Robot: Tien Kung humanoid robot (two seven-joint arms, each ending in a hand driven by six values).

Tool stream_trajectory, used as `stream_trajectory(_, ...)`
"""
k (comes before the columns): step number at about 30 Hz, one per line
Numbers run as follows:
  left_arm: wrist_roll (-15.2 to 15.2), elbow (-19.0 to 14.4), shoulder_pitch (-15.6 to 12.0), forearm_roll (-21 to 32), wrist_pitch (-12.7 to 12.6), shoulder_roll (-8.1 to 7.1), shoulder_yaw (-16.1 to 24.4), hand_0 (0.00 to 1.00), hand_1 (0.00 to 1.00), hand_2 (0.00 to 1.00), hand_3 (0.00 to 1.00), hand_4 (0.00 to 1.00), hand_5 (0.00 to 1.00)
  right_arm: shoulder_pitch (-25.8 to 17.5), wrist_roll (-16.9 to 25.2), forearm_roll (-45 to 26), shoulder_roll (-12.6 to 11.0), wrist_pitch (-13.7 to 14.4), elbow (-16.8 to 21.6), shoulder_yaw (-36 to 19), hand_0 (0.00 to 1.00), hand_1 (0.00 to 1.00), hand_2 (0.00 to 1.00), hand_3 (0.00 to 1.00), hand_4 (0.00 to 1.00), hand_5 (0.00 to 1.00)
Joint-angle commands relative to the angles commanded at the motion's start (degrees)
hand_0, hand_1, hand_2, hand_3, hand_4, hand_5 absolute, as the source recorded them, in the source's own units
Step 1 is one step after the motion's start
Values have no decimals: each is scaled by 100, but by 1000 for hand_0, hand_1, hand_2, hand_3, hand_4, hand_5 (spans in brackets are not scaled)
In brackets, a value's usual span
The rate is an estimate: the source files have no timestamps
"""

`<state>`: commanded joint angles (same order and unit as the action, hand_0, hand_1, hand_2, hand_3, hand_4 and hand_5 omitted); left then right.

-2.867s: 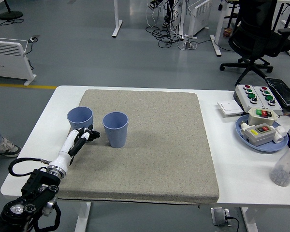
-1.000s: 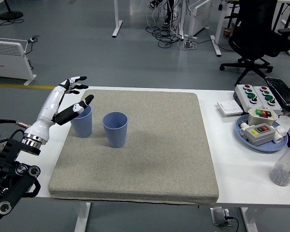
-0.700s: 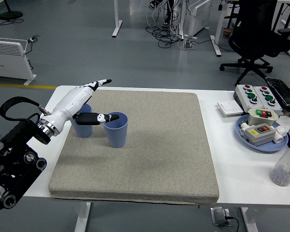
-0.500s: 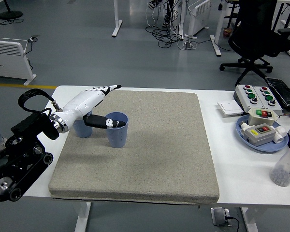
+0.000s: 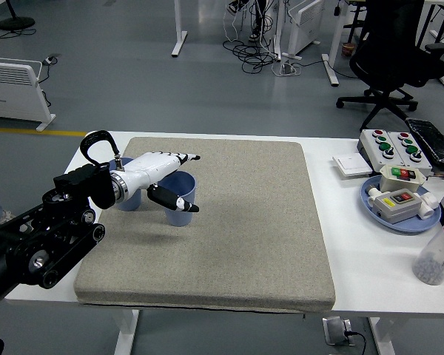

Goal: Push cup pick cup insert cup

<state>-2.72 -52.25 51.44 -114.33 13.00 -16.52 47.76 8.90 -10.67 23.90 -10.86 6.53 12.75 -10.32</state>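
Head view: my left hand (image 5: 169, 177) spread around front blue cup (image 5: 180, 197), thumb at near wall, not clamped; second cup (image 5: 129, 198) directly left, upright.

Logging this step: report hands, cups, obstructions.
Left hand open, spanning right cup, thumb in front, no grasp seen. Left cup upright behind the forearm. Right hand out of view. Mat unobstructed.

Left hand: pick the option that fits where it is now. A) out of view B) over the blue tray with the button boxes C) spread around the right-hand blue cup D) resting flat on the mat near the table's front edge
C: the left hand straddles the right-hand blue cup, fingers behind its rim and thumb in front.
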Motion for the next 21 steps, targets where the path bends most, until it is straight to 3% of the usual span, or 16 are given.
stream_trajectory(1,-48,123,57,6,-87,43,-53,835,917,998,998,943,463,4,0,4,-3,-1,1,0,730,668,705,599,166,388)
stream_trajectory(6,-192,479,116,5,-390,166,-117,835,917,998,998,943,463,16,-4,14,-6,-8,2,-2,730,668,705,599,166,388)
stream_trajectory(7,-197,542,115,5,-404,189,-142,726,806,888,927,873,360,18,-3,5,-8,-9,2,3,731,668,705,599,166,387)
stream_trajectory(18,-207,1038,167,50,-611,322,-461,683,780,864,916,854,337,19,-18,48,-14,-20,0,-24,731,668,705,599,166,387)
stream_trajectory(19,-209,1059,167,44,-636,322,-474,598,746,832,877,836,316,20,-17,45,-15,-20,0,-23,730,668,706,599,166,387)
stream_trajectory(21,-214,1074,166,39,-662,321,-484,598,746,832,877,836,316,21,-15,42,-17,-21,0,-21,730,668,706,599,166,387)
